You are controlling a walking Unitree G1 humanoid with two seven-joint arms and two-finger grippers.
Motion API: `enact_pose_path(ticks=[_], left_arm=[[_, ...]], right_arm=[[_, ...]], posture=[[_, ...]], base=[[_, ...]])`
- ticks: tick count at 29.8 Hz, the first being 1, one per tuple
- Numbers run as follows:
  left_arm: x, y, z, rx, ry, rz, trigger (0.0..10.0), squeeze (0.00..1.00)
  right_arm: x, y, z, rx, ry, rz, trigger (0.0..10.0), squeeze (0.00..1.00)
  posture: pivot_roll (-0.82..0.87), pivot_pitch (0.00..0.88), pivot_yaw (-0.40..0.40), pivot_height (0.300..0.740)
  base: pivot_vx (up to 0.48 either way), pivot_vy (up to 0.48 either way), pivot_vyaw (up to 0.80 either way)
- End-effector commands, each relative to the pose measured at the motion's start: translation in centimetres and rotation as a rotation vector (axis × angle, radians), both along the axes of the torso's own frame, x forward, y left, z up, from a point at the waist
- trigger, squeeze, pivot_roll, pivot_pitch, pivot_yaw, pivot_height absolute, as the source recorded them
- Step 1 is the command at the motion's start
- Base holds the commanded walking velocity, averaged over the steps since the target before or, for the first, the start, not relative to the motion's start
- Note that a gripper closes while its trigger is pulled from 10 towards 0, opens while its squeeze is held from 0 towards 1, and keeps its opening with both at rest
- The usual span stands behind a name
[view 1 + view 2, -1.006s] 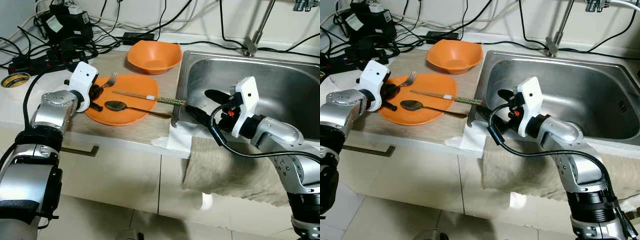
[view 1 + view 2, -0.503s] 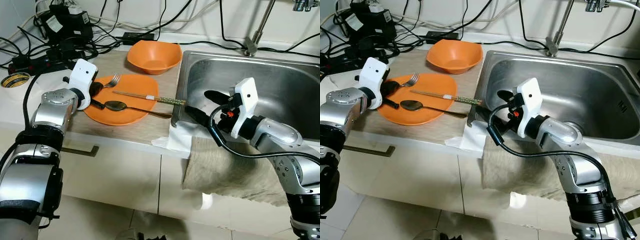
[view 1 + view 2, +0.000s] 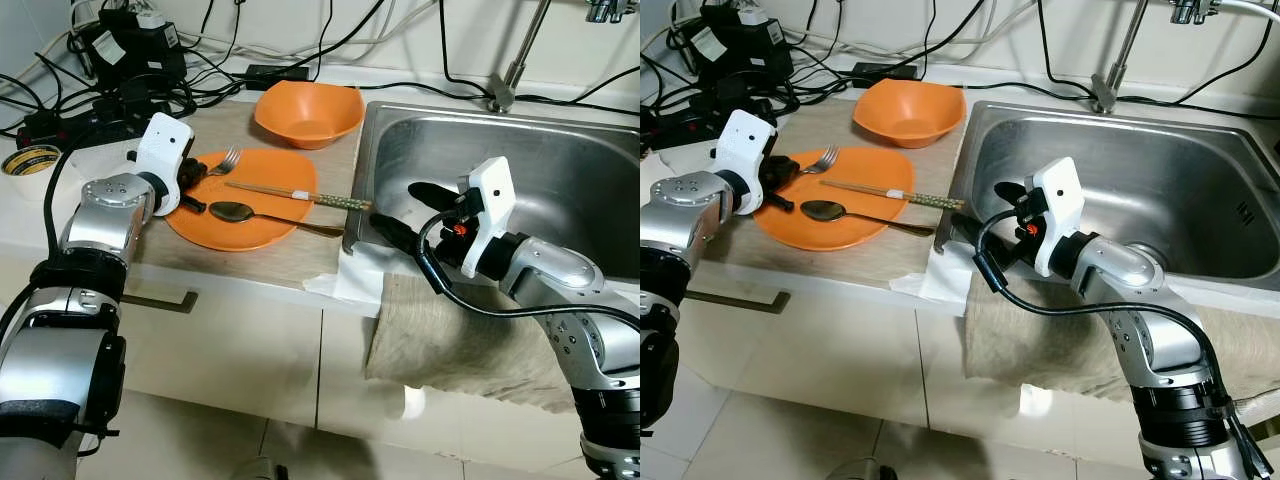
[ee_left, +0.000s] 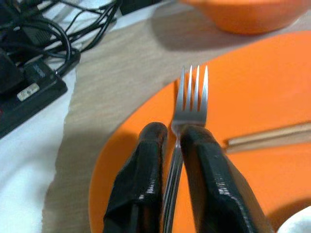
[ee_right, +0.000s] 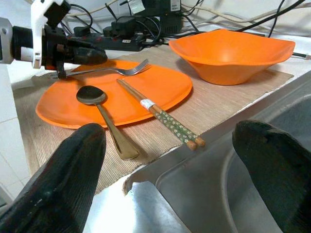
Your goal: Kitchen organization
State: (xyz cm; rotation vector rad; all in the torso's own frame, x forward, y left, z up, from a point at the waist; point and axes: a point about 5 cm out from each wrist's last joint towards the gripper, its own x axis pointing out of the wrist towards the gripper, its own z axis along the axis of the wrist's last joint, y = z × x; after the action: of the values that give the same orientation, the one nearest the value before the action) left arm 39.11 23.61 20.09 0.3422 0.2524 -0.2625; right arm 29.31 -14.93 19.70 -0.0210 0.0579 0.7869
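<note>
The left gripper [image 4: 174,133] straddles the thin steel fork [image 4: 191,99] handle with slightly open glossy black fingers [image 4: 146,165] over the smooth orange plate [image 3: 270,170], while the right gripper [image 3: 405,210] gapes wide beside the sink [image 3: 560,170].

One fork [image 3: 222,160], one spoon [image 3: 232,211], two chopsticks [image 3: 290,194].

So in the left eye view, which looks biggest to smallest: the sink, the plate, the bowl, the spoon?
1. Sink
2. Plate
3. Bowl, though it sits farther back, so the gap is unsure
4. Spoon
</note>
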Motion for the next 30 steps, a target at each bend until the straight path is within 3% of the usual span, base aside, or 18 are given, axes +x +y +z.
enact_pose_path(ticks=[1,11,12,29,30], left_arm=[[0.0,-0.4,0.7,-0.018,-0.014,-0.032,10.0,1.0],[-0.3,-0.6,-0.4,-0.003,0.044,-0.067,10.0,1.0],[-0.4,-0.6,-0.6,0.006,0.056,-0.07,10.0,0.0],[-0.9,0.0,-2.1,0.062,0.166,-0.068,10.0,0.0],[-0.9,0.0,-2.4,0.064,0.181,-0.071,8.8,0.0]], right_arm=[[-0.1,0.1,-0.4,-0.019,0.017,-0.001,10.0,0.0],[0.0,0.2,-0.4,-0.017,0.018,0.002,10.0,0.0],[0.0,0.2,-0.4,-0.017,0.018,0.003,10.0,0.0],[0.0,0.2,-0.4,-0.026,0.018,0.007,10.0,0.0],[0.0,0.1,-0.4,-0.027,0.018,0.008,10.0,0.0]], posture=[[-0.01,0.0,0.028,0.732],[-0.01,0.0,0.027,0.732],[-0.01,0.0,0.027,0.732],[-0.02,0.0,0.027,0.732],[-0.02,0.0,0.025,0.732]], base=[[0.0,0.0,0.0],[0.0,0.0,0.0],[0.0,0.0,0.0],[0.0,0.0,0.0],[0.0,0.0,0.0]])
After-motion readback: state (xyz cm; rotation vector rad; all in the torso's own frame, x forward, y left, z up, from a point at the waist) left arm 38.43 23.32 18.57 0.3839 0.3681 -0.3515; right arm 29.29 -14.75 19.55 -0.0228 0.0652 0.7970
